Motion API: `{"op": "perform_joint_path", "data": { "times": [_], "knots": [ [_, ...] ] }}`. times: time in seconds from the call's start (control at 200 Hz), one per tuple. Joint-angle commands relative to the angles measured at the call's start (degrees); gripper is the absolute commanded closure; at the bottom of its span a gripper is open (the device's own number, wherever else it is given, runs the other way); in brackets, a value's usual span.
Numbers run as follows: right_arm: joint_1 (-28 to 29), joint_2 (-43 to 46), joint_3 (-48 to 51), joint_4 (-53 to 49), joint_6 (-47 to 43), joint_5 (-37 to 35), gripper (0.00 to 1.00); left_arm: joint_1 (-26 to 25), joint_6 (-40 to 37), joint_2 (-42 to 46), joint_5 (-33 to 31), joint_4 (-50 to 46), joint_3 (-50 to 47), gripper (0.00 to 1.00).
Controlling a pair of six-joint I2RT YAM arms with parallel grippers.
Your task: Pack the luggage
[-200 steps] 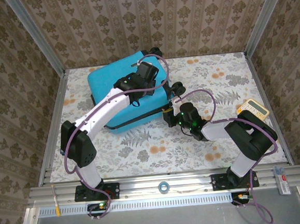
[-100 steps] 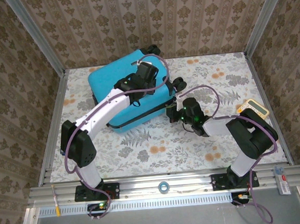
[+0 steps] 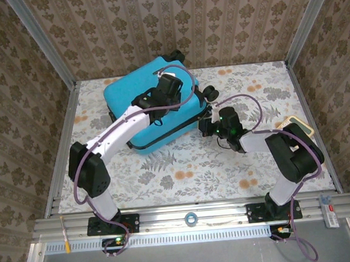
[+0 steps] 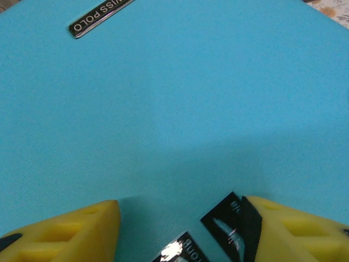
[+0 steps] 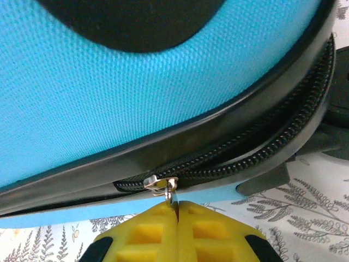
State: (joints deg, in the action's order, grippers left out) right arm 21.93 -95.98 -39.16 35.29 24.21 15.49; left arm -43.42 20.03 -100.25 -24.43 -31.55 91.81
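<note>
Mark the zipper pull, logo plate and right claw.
zipper pull (image 5: 162, 183): right wrist view, on its silver slider body.
logo plate (image 4: 101, 16): left wrist view, middle of the lettered strip.
right claw (image 5: 177, 210): right wrist view, seam where its yellow tips meet.

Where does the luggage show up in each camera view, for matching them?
Top external: luggage, upper centre-left.
Left wrist: its turquoise lid, beyond the left claw.
Right wrist: its side, above the zipper pull held in the right claw.
Shared landmark: floral table cover.
</note>
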Motion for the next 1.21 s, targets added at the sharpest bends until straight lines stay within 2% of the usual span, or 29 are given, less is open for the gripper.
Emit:
{"op": "perform_joint_path", "data": {
  "times": [0.0, 0.17, 0.285, 0.4, 0.535, 0.745, 0.825, 0.88, 0.965, 1.03, 1.115, 1.2],
  "knots": [
    [-2.84, -1.43, -1.97, -1.80, -0.62, -2.09, 1.00, 1.20, 0.26, 0.90, 0.15, -7.56, -2.86, 0.39],
    [-0.62, -1.25, -1.67, -2.20, -4.81, 1.25, 1.00, 2.47, -3.17, 1.17, 2.23, -6.20, -3.85, 0.39],
    [1.20, -0.98, -1.56, -3.31, -6.27, 0.53, 1.00, 5.20, -9.74, 3.36, 10.55, -0.69, -7.75, 0.40],
    [3.18, -0.60, -1.10, -2.51, -6.11, 0.59, 1.00, 8.94, -11.67, 4.85, 17.97, -0.71, -9.51, 0.42],
    [4.00, -0.59, -0.90, -1.98, -5.94, -1.42, 1.00, 10.74, -12.52, 6.90, 18.72, -1.39, -11.67, 0.42],
    [-3.65, -3.08, -3.41, -3.29, -3.72, -2.16, 1.00, 12.72, -11.77, 6.06, 19.79, -1.26, -12.83, 0.42],
    [-5.94, -3.72, -4.41, -3.79, -4.31, 0.77, 1.00, 13.26, -11.99, 5.62, 19.68, -0.83, -13.52, 0.44],
    [-6.73, -4.67, -5.68, -4.26, -6.21, 5.30, 1.00, 13.58, -12.29, 5.57, 19.60, -0.32, -14.12, 0.44],
    [-6.88, -6.44, -7.78, -5.27, -8.99, 11.18, 1.00, 14.19, -12.90, 5.34, 19.88, 0.08, -14.29, 0.44],
    [-6.71, -7.77, -7.59, -2.27, -8.40, 14.72, 1.00, 14.72, -13.58, 5.33, 20.11, 0.02, -14.21, 0.45],
    [-6.07, -8.65, -6.34, 1.86, -7.04, 16.56, 1.00, 14.94, -14.77, 5.54, 21.55, -0.10, -12.95, 0.45],
    [-4.79, -8.22, -5.89, 1.35, -8.00, 15.43, 1.00, 14.23, -16.84, 6.24, 23.82, 0.17, -10.31, 0.45]
  ]
}}
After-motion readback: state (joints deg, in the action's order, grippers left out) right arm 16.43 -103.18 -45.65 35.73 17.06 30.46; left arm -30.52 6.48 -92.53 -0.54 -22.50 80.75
